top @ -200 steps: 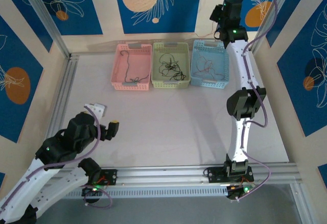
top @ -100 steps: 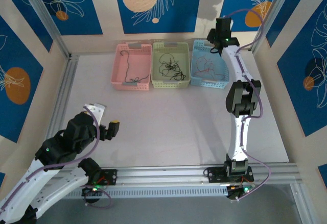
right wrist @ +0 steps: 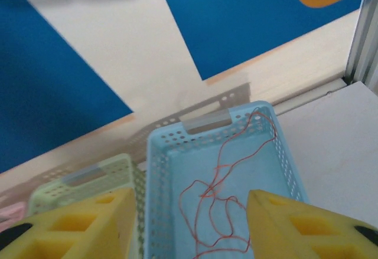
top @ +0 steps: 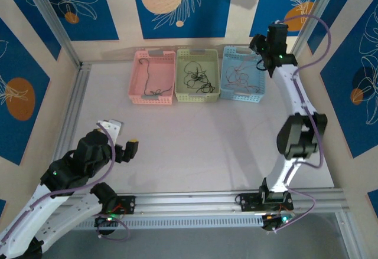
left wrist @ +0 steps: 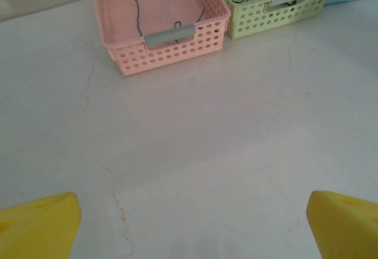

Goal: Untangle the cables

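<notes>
While the right tool hovers with fingers spread above the blue basket — red cable inside — the left tool gapes over the surface. The pink basket and green basket hold black cables.

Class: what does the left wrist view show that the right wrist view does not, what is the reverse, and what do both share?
Left wrist, not right: the dark cable lying in the pink basket, and the open left gripper. Right wrist, not left: the red cable in the blue basket, and the open right gripper. Both: the green basket.
</notes>
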